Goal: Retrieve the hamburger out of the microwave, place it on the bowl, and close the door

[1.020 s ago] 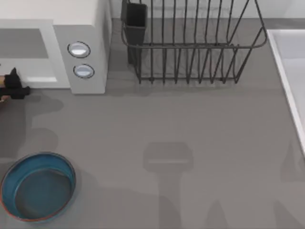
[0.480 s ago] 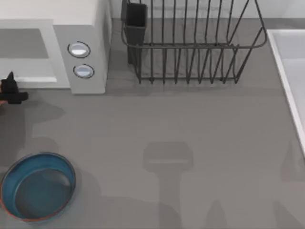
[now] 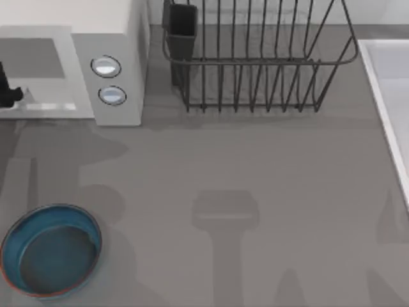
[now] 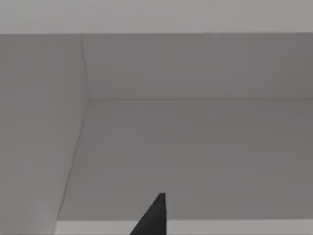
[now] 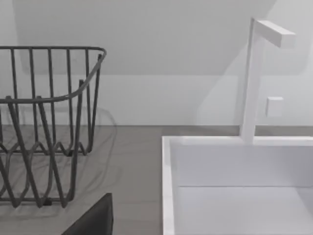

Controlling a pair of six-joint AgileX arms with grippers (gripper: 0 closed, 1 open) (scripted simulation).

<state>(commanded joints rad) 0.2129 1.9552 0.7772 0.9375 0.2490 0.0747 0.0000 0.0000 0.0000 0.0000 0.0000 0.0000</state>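
Note:
The white microwave [image 3: 118,38] stands at the table's back left, its grey panel carrying two round silvery buttons. My left gripper [image 3: 5,91] is a black shape at the top view's left edge, right at the microwave's front opening. In the left wrist view a dark part of that gripper [image 4: 154,218] points into the bare grey inside of the microwave [image 4: 195,156]. The blue-teal bowl [image 3: 51,249] sits empty at the front left. The hamburger and the door are out of view. A dark part of my right gripper [image 5: 93,218] hangs near the sink.
A black wire dish rack [image 3: 255,57] with a dark cup stands at the back centre. A white sink [image 3: 390,96] with a faucet [image 5: 254,78] lies along the right side. Open grey tabletop [image 3: 243,166] spreads between bowl, rack and sink.
My left gripper has moved from the table in front of the microwave back and leftward into its opening. The bowl, rack and right arm have not moved.

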